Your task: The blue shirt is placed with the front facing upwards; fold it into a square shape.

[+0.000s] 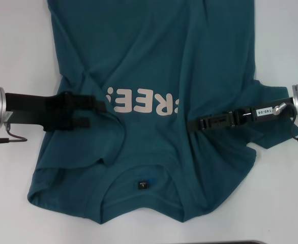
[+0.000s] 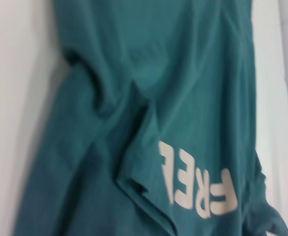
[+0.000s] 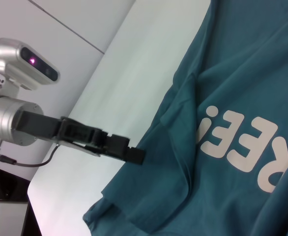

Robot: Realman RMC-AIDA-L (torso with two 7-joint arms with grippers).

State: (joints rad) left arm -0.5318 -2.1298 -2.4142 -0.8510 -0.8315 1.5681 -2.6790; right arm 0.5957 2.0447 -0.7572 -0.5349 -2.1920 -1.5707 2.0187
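at the left edge of the head view, halfway down the frame, the left arm's silver barrel reaches in across the white table, and the left gripper lies over the sleeve side of the blue shirt. its two black fingers point toward the middle of the frame, one above the other with a wide gap between them; the upper tip sits at the edge of a raised fold of cloth, but whether any cloth is pinched i cannot tell. in the right wrist view the same gripper shows at centre left with its dark tip against the shirt's edge.

the shirt fills the middle of the head view, front up, collar and small dark neck label near the bottom edge, hem running off the top. the pale lettering sits mid-frame, upside down, its left end partly hidden by a fold. creases run diagonally from that fold.

to the right of the lettering, the right gripper is held tilted above the shirt, tip near the last letter; how far it is open cannot be told. a white label sits on it near the silver wrist at the right edge.
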